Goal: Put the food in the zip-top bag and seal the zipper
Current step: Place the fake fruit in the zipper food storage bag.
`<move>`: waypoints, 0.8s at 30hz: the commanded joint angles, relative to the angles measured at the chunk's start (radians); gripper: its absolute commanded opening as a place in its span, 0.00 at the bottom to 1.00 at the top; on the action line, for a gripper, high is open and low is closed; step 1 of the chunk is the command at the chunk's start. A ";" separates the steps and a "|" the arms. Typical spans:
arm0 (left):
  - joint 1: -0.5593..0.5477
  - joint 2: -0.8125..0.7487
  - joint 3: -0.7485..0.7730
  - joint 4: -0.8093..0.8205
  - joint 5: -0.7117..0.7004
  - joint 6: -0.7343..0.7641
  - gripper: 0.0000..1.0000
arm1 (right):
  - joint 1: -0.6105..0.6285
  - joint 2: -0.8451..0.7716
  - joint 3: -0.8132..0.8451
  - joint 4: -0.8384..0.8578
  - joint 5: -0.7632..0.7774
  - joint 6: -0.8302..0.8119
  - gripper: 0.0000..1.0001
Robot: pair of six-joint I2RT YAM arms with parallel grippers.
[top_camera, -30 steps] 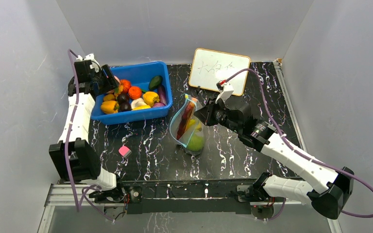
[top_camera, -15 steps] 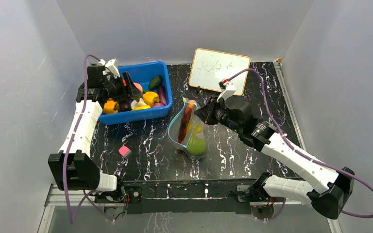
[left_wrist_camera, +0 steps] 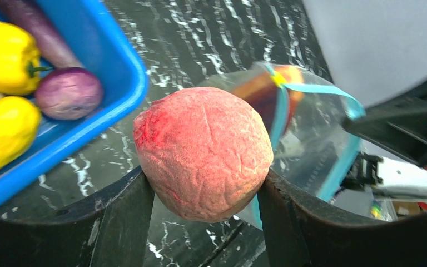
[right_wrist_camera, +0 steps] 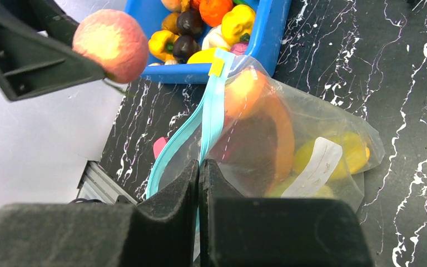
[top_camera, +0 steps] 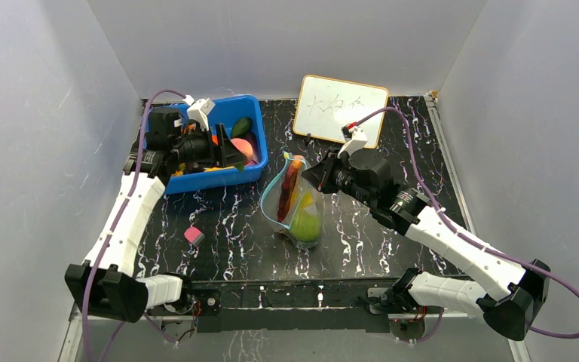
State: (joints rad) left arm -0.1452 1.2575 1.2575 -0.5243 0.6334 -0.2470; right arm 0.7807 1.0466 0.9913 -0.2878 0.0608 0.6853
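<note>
My left tool (left_wrist_camera: 203, 186) is clamped on a peach (left_wrist_camera: 203, 150), 1 finger on each flank at its widest part, holding it in the air by the rim of the blue bin (left_wrist_camera: 125, 78). It looks like a light, rigid toy that won't crush but could roll out of a loose pinch. My right tool (right_wrist_camera: 200, 169) is pinched tight on the zipper (right_wrist_camera: 211, 111) of the zip-top bag (right_wrist_camera: 317, 128), which stands on the desk (right_wrist_camera: 422, 167) near the bin. Its film looks thin, slick and floppy, so I judge that stiffer teal strip the best place to hold it.
</note>
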 commanded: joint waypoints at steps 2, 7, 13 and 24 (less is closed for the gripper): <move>-0.058 -0.088 -0.027 0.034 0.147 -0.057 0.40 | 0.001 -0.010 0.018 0.115 0.009 0.027 0.00; -0.127 -0.124 -0.074 0.083 0.180 -0.093 0.40 | 0.001 -0.010 0.015 0.116 0.014 0.031 0.00; -0.200 -0.165 -0.117 0.149 0.219 -0.139 0.40 | 0.000 -0.008 0.014 0.113 0.013 0.031 0.00; -0.366 -0.174 -0.190 0.251 0.131 -0.179 0.39 | 0.001 -0.007 0.029 0.137 -0.007 0.043 0.00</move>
State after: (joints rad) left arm -0.4644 1.0962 1.0767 -0.3134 0.7906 -0.4175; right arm 0.7807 1.0508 0.9867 -0.2642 0.0566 0.7132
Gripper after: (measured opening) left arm 0.587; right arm 0.009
